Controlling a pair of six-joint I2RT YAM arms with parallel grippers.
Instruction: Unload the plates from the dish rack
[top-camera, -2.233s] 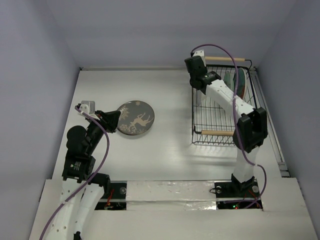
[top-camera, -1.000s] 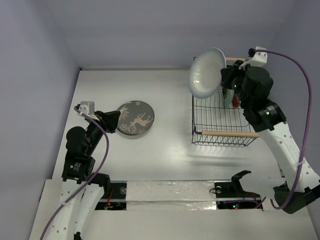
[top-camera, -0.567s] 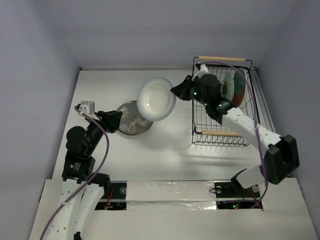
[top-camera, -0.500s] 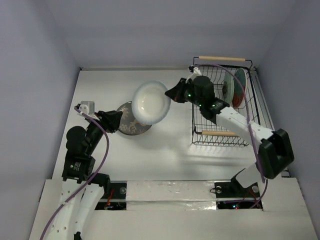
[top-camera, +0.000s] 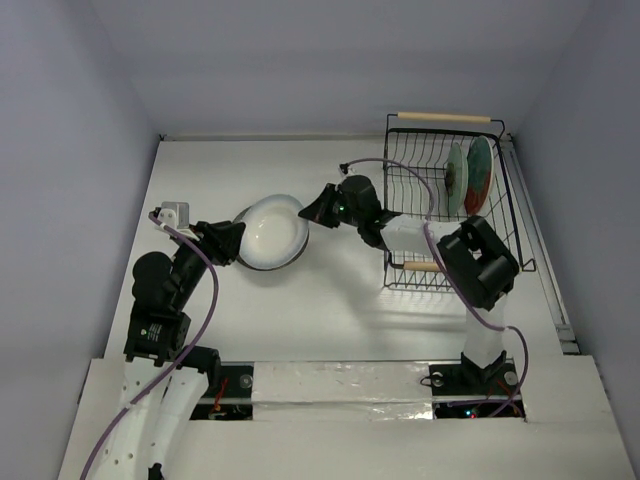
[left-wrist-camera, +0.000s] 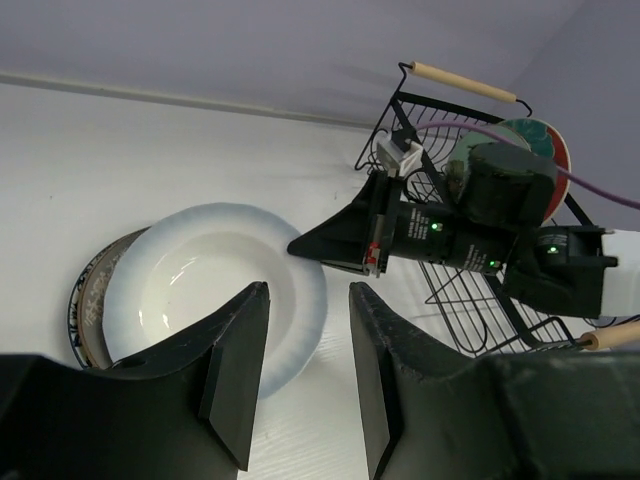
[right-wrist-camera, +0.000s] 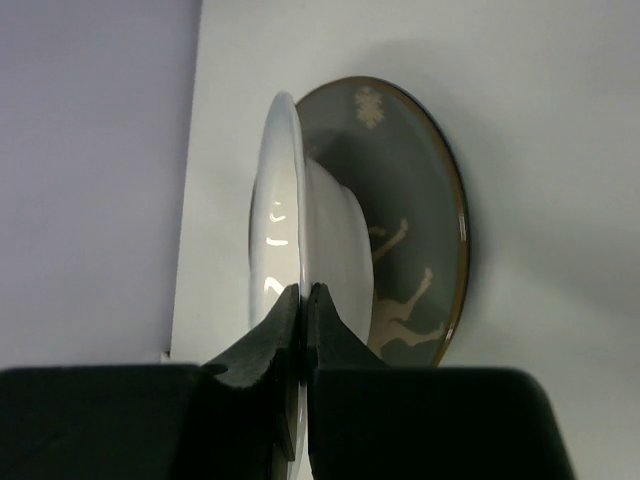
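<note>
Right wrist: right gripper (right-wrist-camera: 303, 290) tight on white plate (right-wrist-camera: 273, 230)

1. Four plates in all. A white plate with a bluish rim (top-camera: 270, 232) sits left of centre in the top view, with a dark grey deer plate (right-wrist-camera: 420, 200) under it. A pale green plate (top-camera: 455, 178) and a red-and-teal plate (top-camera: 481, 170) stand at the upper right.
2. One black wire dish rack (top-camera: 415, 180), at the upper right.
3. Two wooden handles on it: the far handle (top-camera: 445, 117) and the near handle (top-camera: 420, 266).
4. Two robot arms: the left arm (top-camera: 165, 290) and the right arm (top-camera: 480, 265).
5. Two grippers: the left gripper (left-wrist-camera: 308, 300) and the right gripper (right-wrist-camera: 303, 300).
6. Two purple cables: the left cable (top-camera: 205, 290) and the right cable (top-camera: 400, 165).
7. One white table (top-camera: 330, 300).
</note>
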